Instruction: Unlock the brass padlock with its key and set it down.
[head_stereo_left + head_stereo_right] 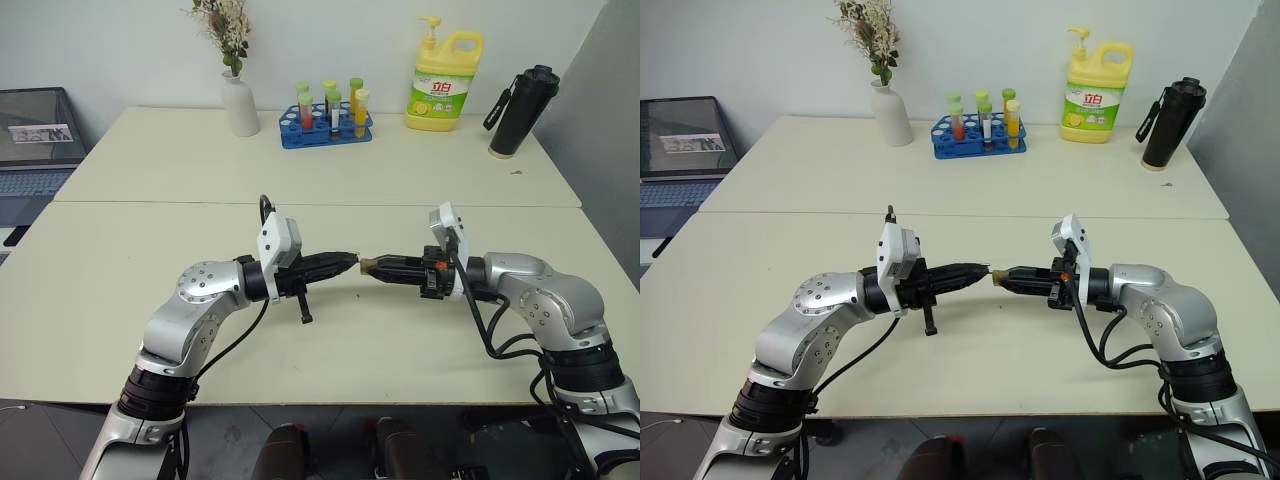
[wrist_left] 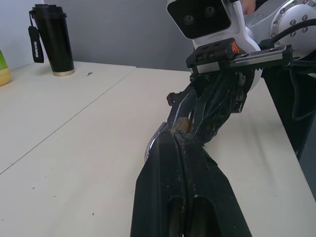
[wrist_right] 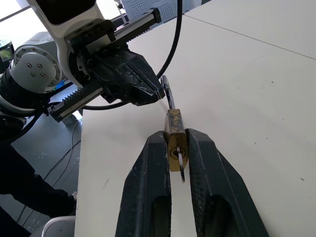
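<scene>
Two grippers meet nose to nose above the near table (image 1: 120,300), held up off the surface so both arms can work on the same small object. Our right gripper (image 3: 177,140) has its fingers clamped on the brass padlock (image 3: 176,136), squeezing the flat sides of the body so it cannot twist. In the right wrist view the keyhole end faces back toward that wrist, with a thin sliver of metal hanging out of it; we take that for the key (image 3: 182,165), though it is too small to be sure.

Our left gripper (image 2: 170,136) is clenched tight, and its tips are pinched on the silvery shackle (image 3: 168,94), which sticks out of the far end of the lock. That split makes sense to us: one side anchors the body, the other takes the loop, so a pull apart would draw the shackle out once the lock is free. Whether it has already sprung we cannot tell from here.

Both arms point level at each other, well clear of the tabletop. The vase (image 1: 240,103), tube rack (image 1: 325,128), yellow bottle (image 1: 445,82) and black flask (image 1: 520,112) stand well apart at the back, out of our way.
</scene>
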